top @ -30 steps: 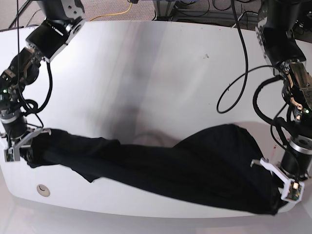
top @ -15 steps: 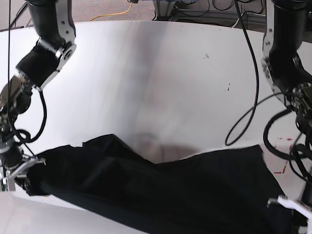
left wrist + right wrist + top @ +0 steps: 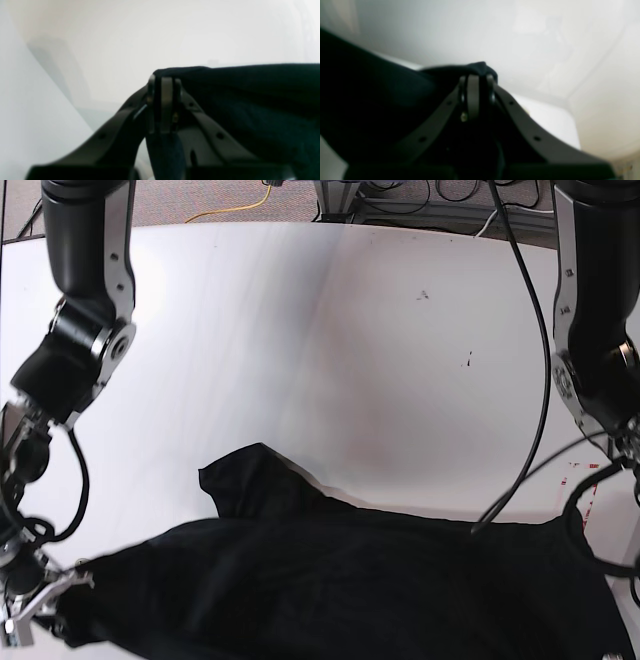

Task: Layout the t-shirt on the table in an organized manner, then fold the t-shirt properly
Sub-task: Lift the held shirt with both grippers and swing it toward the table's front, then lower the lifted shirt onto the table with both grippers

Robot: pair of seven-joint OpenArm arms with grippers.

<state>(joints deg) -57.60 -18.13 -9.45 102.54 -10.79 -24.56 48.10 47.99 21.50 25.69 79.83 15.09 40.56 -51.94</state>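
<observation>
The black t-shirt [image 3: 350,580] hangs stretched across the bottom of the base view, with one flap [image 3: 250,475] sticking up towards the table's middle. At the lower left of that view my right gripper [image 3: 40,612] is shut on the shirt's left end. In the right wrist view the right gripper [image 3: 476,80] pinches a bunched edge of the t-shirt [image 3: 382,105]. The left wrist view has my left gripper [image 3: 163,83] shut on a corner of the t-shirt [image 3: 250,100], which runs off to the right. The base view cuts off the left gripper at the lower right.
The glossy white table [image 3: 300,330] stretches behind the shirt, with small dark scuffs [image 3: 424,295]. A red dashed mark [image 3: 590,478] lies at the right edge. A black cable [image 3: 535,380] hangs beside the right-hand arm [image 3: 595,370]. Cables and floor lie beyond the far edge.
Both arms have drawn towards the near edge with the shirt held between them. The shirt has gone from a narrow twisted band to a wide sheet, and it now fills the bottom of the view.
</observation>
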